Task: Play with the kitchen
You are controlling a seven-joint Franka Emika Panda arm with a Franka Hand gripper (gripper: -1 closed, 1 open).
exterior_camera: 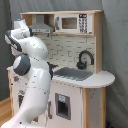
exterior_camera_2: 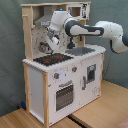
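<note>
- Second exterior view: my gripper (exterior_camera_2: 50, 42) hangs over the kitchen (exterior_camera_2: 60, 80), stovetop (exterior_camera_2: 52, 59) directly beneath it.
- I cannot tell its finger state.
- Sink (exterior_camera_2: 81, 50) lies beside it.

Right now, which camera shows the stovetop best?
The second exterior view. There the stovetop lies open to the camera, black with red rings, in front of the gripper hanging above it. In the first exterior view the arm stands in front of that side of the kitchen and hides the stovetop.
</note>
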